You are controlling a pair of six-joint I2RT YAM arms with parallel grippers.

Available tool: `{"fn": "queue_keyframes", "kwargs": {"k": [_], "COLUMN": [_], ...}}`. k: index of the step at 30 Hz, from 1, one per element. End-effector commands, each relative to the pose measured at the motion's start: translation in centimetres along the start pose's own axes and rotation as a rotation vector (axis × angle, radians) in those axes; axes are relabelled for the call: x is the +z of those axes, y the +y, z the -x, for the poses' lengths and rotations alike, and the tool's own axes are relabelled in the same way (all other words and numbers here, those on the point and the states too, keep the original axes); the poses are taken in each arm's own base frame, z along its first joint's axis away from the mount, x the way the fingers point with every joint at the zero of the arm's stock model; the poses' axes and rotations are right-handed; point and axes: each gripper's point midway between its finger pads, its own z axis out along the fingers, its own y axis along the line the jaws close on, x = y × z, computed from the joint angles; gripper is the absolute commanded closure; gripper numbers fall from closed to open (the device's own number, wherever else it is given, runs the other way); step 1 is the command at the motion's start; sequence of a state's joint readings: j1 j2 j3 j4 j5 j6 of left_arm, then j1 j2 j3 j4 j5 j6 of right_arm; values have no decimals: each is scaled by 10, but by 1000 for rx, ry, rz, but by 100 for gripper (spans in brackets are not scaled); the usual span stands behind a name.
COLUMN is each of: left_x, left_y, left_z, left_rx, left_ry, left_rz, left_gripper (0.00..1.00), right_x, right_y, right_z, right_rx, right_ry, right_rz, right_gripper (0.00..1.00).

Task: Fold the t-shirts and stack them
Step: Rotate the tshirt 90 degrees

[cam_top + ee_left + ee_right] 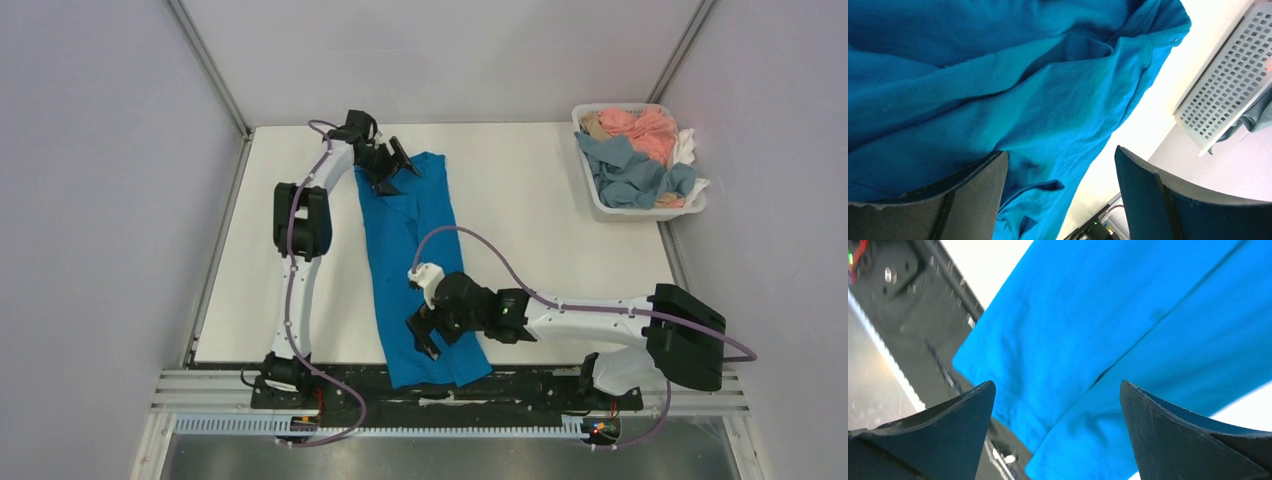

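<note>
A bright blue t-shirt (pixel 412 255) lies as a long narrow strip down the white table, its near end hanging over the black rail. My left gripper (pixel 400 160) hovers open over the far end of the blue t-shirt (pixel 998 100), nothing between its fingers. Above the near end of the blue t-shirt (pixel 1128 340) my right gripper (pixel 424 333) also stands open, jaws wide. Other t-shirts, grey-blue (pixel 625 170) and salmon pink (pixel 645 128), lie heaped in the basket.
A white plastic basket (pixel 640 208) sits at the table's far right corner, and the basket (pixel 1228 80) shows in the left wrist view too. The black rail (pixel 520 385) runs along the near edge. White enclosure walls ring the table.
</note>
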State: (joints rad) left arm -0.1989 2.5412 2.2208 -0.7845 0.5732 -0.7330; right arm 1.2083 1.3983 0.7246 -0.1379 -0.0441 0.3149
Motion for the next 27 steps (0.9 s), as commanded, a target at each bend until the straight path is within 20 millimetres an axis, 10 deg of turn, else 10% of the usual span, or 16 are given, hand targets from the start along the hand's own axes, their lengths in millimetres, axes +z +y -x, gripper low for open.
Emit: {"fn": "queue_keyframes", "kwargs": {"k": [1,7,15,20,27], "left_x": [-5,-120,-243,-250,-202], "left_y": [-14,-71,-9,39,70], "left_z": [15,18,-42,-102,-177], "left_rx": [111,270,226,180,174], "left_ry": [-51,-315,-695,-765,-601], "left_rz": [-42,-16,221,159,-62], "left_gripper": [15,14,14,14,14], "right_x": [-26,-45,9,76,125], "right_y": [-42,-119,-184,-213,-269], "right_z": [74,144,233,256,237], "right_rx": [80,197,138,90,119], "right_ry": [-207,-387,-422,-351,-277], "right_rz": [-160,-317,-371,-375,-440], "right_gripper": [2,2,2,2,2]}}
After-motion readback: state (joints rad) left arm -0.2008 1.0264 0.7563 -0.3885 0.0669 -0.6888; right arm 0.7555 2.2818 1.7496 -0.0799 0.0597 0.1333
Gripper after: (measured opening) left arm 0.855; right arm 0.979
